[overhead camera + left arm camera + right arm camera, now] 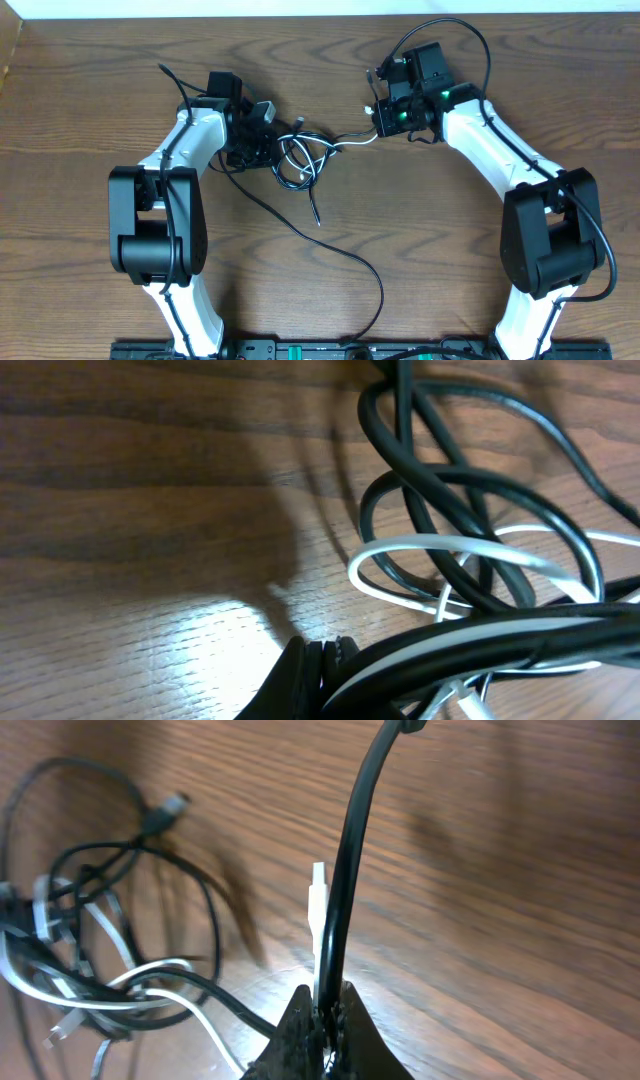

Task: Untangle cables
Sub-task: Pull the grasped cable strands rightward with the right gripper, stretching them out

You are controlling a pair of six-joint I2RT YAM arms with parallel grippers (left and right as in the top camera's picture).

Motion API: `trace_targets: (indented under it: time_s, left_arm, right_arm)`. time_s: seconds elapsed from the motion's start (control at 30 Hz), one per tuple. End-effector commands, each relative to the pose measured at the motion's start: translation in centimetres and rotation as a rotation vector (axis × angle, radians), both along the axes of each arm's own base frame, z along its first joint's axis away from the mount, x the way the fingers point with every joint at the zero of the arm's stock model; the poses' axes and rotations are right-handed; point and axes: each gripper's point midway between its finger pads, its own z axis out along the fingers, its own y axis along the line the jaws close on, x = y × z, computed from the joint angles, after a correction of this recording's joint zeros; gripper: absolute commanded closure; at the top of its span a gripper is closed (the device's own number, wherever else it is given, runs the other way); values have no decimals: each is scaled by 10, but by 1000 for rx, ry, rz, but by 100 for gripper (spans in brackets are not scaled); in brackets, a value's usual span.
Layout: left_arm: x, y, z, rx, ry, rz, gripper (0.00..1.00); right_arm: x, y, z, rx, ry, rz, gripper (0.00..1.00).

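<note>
Black and white cables point(300, 160) lie tangled, left fingers point(300, 675) and right fingers point(290, 1035) each pinched shut on strands.

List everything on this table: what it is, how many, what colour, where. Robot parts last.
table: one, brown wood, under everything
black cables: at least two (the knot hides an exact count), black, tangled mid-table between the grippers; one tail runs toward the near edge
white cable: one, white, threaded through the knot, plug end at the right gripper
left arm: one, white and black, left side
right arm: one, white and black, right side
left gripper: one, black, jaws shut on a bundle of black and white cable
right gripper: one, black, jaws shut on a black cable and the white cable's end
</note>
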Motion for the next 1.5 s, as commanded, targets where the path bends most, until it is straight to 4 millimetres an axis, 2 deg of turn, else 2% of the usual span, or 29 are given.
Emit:
trace_targets:
  time_s: [0.0,0.2,0.33,0.57,0.67,0.7,0.8,0.97,1.03,1.13,1.27,1.33,1.47]
  left_arm:
    - [6,21,-6,96,12,73,93]
    - [4,57,-11,249,44,175,93]
    - [3,67,-9,254,51,211,93]
    - [4,88,-8,251,61,276,93]
    - [5,98,-5,242,73,356,92]
    - [5,99,-4,221,77,380,93]
    - [7,87,-1,142,78,372,93]
    - [9,82,1,119,75,364,92]
    - [9,79,2,99,75,360,92]
    - [11,68,6,31,72,343,93]
    - [13,46,16,-94,30,230,93]
    - [14,35,23,-164,6,176,92]
    - [14,27,28,-211,-12,136,92]
  right_arm:
    - [14,-38,-1,-156,-43,-159,99]
    - [20,-75,-5,-325,-73,-300,99]
    - [23,-91,-2,-402,-100,-346,99]
    - [23,-140,6,-624,-139,-443,99]
    - [24,-160,9,-693,-148,-461,99]
    - [25,-170,11,-713,-151,-478,99]
    - [27,-178,10,-688,-139,-492,99]
    - [36,-167,4,-543,-123,-459,99]
    - [42,-152,3,-447,-125,-425,99]
    - [48,-118,4,-266,-124,-334,99]
    - [52,-82,14,-94,-139,-233,99]
    - [51,-76,15,-76,-136,-216,98]
    - [46,-71,12,-78,-121,-203,86]
